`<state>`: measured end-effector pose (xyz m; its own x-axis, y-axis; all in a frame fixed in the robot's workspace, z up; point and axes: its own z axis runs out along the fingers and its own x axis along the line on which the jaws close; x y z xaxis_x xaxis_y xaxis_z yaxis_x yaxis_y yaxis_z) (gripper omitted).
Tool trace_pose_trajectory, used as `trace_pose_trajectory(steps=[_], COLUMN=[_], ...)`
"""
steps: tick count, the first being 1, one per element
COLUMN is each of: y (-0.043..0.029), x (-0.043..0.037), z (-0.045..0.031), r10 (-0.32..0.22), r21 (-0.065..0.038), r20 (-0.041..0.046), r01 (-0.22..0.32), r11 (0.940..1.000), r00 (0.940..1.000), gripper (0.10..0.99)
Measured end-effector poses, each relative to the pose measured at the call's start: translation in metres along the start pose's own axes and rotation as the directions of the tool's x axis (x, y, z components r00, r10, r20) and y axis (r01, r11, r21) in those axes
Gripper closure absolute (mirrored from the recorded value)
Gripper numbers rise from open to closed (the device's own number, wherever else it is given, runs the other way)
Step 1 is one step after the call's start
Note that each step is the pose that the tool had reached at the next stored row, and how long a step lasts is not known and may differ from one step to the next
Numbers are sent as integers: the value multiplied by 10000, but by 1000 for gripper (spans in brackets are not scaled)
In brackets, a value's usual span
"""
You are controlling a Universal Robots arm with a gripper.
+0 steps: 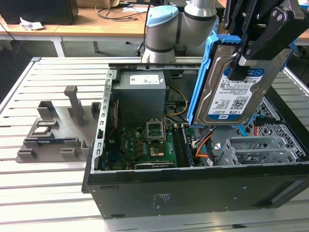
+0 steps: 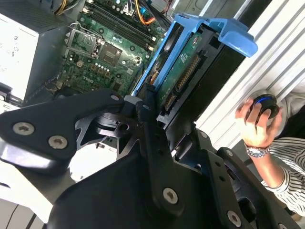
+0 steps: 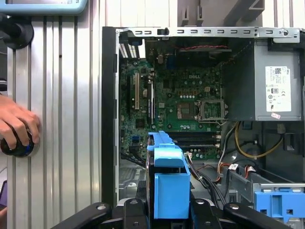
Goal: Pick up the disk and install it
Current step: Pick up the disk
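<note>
Over the slatted desk (image 1: 43,193) and the open black computer case (image 1: 193,193), whose grey power supply (image 1: 140,94) carries a white sticker, my tool (image 1: 244,60) is clamped tight on the blue-railed disk (image 1: 236,96), which hangs tilted in open air above the metal drive cage (image 1: 256,150), its white-and-blue barcoded label facing outward.

gripper (image 1: 240,69) aloft, clamped on the disk (image 1: 231,104)

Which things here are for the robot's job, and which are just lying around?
For the job: disk, held in the pincer; open computer case below it.

Just lying about: grey rack on the table, at the exterior view's left; a hand resting on a round knob.
</note>
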<state>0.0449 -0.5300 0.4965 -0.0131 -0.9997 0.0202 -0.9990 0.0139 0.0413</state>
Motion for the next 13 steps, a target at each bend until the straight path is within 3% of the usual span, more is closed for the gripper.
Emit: trace_pose_trajectory(steps=[6,7,8,10,13], y=[-1,-2,-2,-1,-1], x=[54,64,65,67,96], z=[6,7,8,8,10], r10=[0,-5,-10,-25,-30], r21=[0,-1,-3,-7,-8], r20=[1,85,231,619,723], r01=[0,5,10,26,31], r11=[10000,10000,10000,10000,10000], r00=[10000,10000,9997,9981,9974], gripper=[722,722,722,722,722])
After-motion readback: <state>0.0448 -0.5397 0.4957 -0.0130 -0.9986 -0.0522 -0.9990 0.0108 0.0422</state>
